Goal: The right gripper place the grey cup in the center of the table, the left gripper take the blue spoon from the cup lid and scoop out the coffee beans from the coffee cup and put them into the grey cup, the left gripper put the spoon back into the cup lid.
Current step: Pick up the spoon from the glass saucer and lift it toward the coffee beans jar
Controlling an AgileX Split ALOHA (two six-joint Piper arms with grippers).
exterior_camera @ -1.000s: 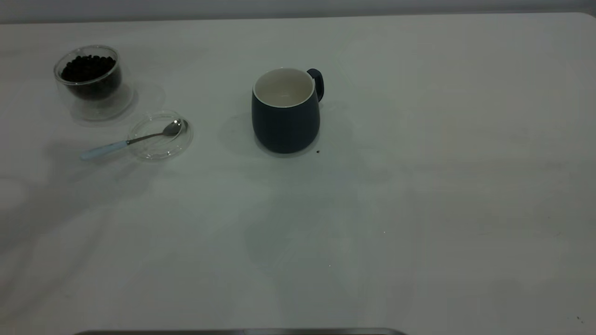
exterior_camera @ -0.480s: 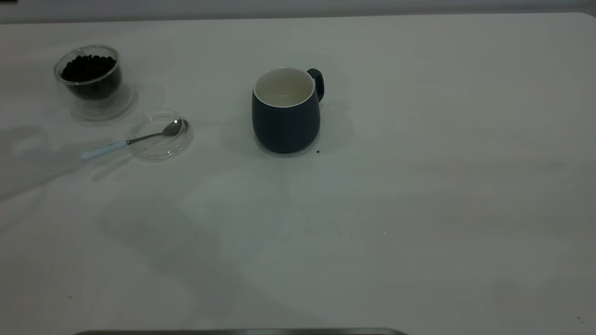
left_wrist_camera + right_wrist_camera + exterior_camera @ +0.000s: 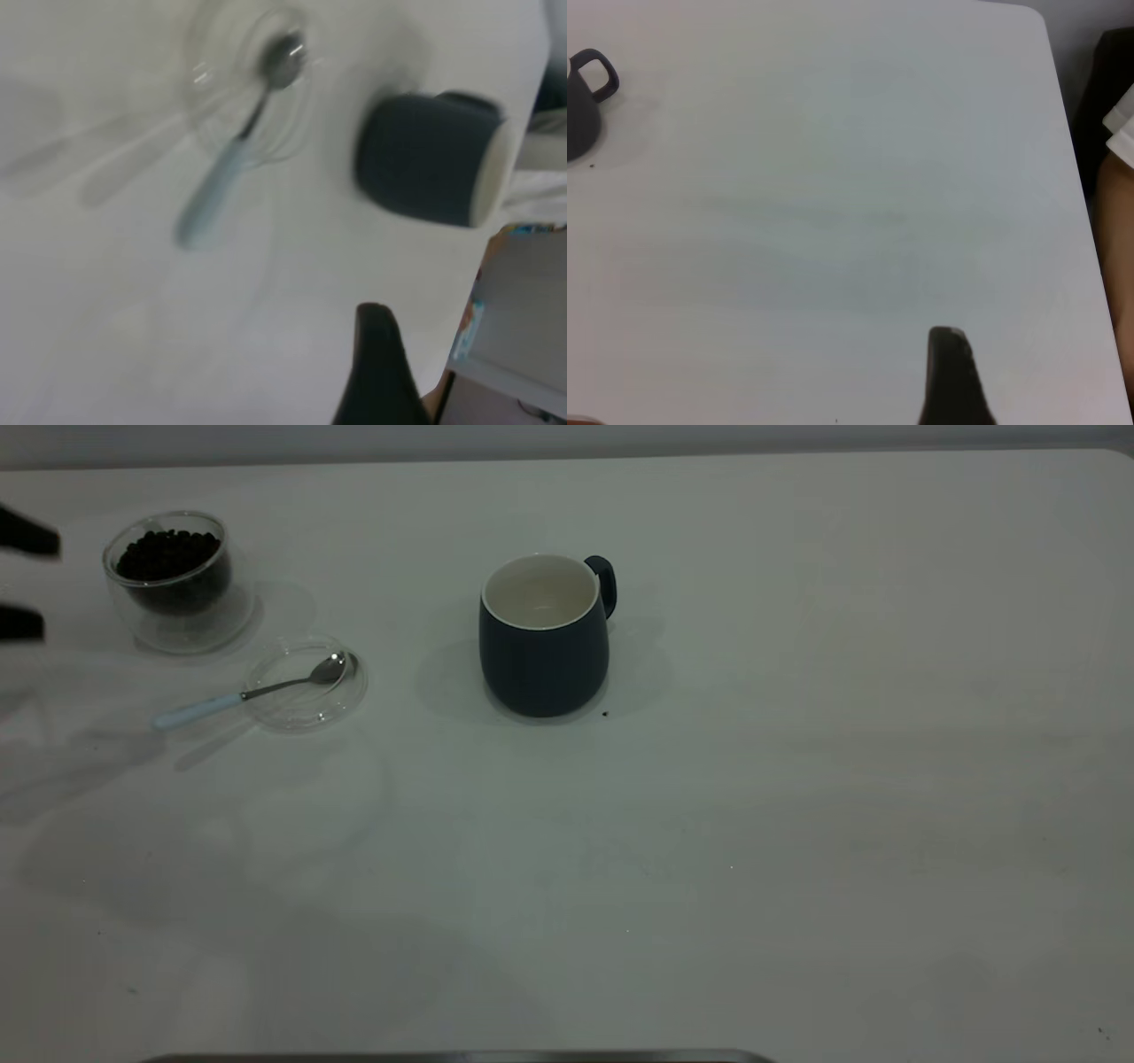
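Note:
The grey cup [image 3: 543, 638] stands upright near the middle of the table [image 3: 797, 797], its handle toward the far right, its white inside showing no beans. At far left the coffee cup [image 3: 177, 584] holds coffee beans [image 3: 166, 553]. In front of it the blue spoon [image 3: 244, 695] lies with its bowl in the cup lid [image 3: 306, 684] and its handle out over the table. My left gripper [image 3: 22, 580] is open at the left edge, beside the coffee cup, holding nothing. Of my right gripper only one finger [image 3: 950, 376] shows, over bare table far from the grey cup [image 3: 580, 106].
A small dark speck [image 3: 605, 713] lies by the grey cup's base. A person's sleeve and arm [image 3: 1118, 150] are past the table's right edge. A dark strip [image 3: 461, 1057] runs along the near edge. Past the grey cup is a pale box [image 3: 523, 310].
My left gripper's two fingers have come into the exterior view at the left edge. Shadows on the table have shifted left. The cups, lid and spoon have not moved.

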